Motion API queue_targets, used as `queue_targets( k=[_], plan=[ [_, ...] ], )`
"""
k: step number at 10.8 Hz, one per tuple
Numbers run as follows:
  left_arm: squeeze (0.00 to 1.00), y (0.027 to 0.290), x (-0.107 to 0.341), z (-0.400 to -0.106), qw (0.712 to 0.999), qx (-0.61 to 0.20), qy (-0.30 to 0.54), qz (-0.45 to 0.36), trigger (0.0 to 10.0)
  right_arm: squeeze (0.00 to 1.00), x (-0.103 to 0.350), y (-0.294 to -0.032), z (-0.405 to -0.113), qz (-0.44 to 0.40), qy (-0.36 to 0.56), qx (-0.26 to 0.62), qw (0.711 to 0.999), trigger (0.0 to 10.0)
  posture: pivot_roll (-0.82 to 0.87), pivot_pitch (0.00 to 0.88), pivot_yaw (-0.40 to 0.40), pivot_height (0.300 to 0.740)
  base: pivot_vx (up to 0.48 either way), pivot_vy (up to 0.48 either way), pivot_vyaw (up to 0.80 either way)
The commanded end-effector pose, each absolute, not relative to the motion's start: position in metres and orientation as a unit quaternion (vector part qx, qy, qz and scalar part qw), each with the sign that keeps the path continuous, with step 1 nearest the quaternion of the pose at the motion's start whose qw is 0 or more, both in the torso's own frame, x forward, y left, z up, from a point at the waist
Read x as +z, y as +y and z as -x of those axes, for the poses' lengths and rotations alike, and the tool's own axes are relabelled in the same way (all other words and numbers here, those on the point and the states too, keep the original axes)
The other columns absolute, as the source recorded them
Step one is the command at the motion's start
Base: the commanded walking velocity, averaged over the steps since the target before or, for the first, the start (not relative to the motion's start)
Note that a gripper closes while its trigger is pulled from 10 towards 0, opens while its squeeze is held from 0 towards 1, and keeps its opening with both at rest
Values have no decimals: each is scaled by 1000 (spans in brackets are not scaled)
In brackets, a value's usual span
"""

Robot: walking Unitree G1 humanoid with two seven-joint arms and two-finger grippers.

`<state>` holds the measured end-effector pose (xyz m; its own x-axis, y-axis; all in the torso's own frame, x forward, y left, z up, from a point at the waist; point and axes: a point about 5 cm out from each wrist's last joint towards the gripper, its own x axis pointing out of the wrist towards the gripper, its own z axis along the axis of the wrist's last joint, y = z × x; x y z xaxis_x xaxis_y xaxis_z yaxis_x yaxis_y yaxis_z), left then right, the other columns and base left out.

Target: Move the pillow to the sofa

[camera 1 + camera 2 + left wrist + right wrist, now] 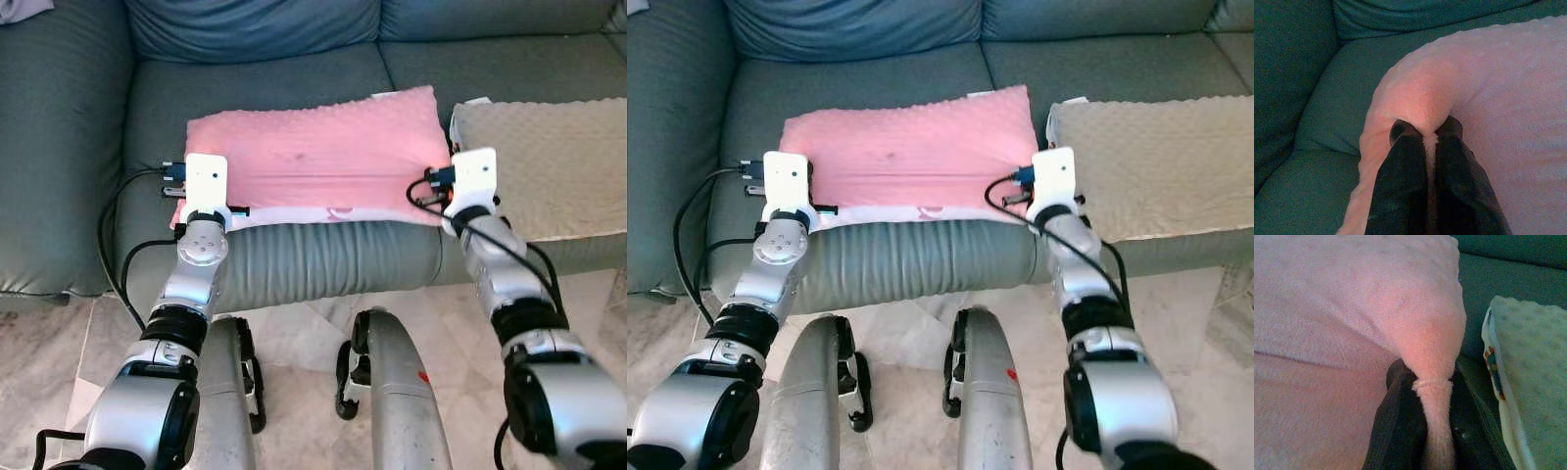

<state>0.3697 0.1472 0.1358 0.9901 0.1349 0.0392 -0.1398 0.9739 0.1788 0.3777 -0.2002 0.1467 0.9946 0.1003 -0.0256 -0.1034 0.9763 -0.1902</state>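
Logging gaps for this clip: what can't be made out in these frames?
- Left gripper and right gripper fingertips: hidden behind wrist camera housings in the eye views.
- Pink pillow underside: hidden against the sofa.
- Beige pillow: cut off by the right edge; its label print is too small.

The left end effector reaches in along its two black fingers, which are pressed close together on a fold of the pink pillow — a thin ridge of fabric stands pinched up between them. The pillow's fuzzy, softly dimpled cover bulges up just past the fingertips and spreads away on one side. It lies on the dark green sofa — seat cushion beneath it, arm and back cushion rising beyond.
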Motion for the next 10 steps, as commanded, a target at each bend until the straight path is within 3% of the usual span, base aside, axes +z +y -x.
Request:
queue_targets(
  k=[1, 8, 9, 10],
  plan=[
    [0, 202, 125, -360, 977, 189, 12, -98, 10000, 0, 149, -259, -368, 94, 23, -61, 993, 10000, -12, 384, -20, 622, 0, 0, 0],
    [0, 230, 136, -356, 960, 250, -8, -123, 10000, 0, 144, -252, -372, 95, 30, -55, 994, 10000, -4, 387, -26, 622, 0, 0, 0],
    [286, 231, 136, -356, 960, 252, -7, -125, 10000, 0, 139, -249, -371, 92, 36, -50, 994, 10000, -6, 386, -28, 622, 0, 0, 0],
    [490, 231, 136, -356, 959, 253, -7, -127, 10000, 0, 136, -247, -371, 90, 40, -46, 994, 10000, -6, 387, -29, 622, 0, 0, 0]
  ],
)
